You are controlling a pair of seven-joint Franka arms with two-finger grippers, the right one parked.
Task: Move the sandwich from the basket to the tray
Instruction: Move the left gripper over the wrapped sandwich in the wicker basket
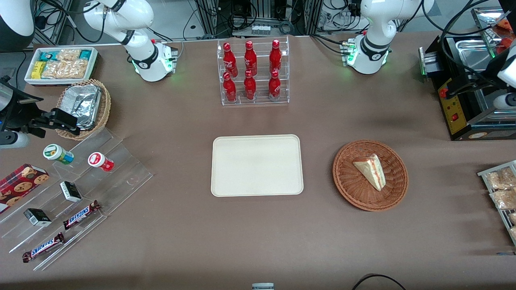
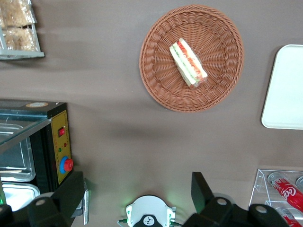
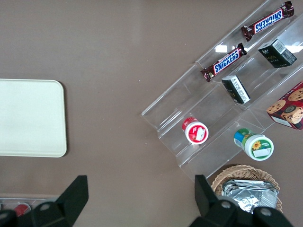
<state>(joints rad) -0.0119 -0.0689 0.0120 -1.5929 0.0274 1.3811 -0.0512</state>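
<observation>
The left wrist view shows the wide-open end effector (image 2: 139, 191), high above the triangular white-bread sandwich (image 2: 188, 62) in the round reddish-brown wicker basket (image 2: 156, 71).

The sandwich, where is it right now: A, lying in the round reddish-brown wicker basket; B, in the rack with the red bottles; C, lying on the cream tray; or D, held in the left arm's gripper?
A: the sandwich lies in the basket, the tray is bare, and the gripper is open, high above the table, holding nothing.

Tray (image 2: 285, 88) cut off edgewise.
</observation>
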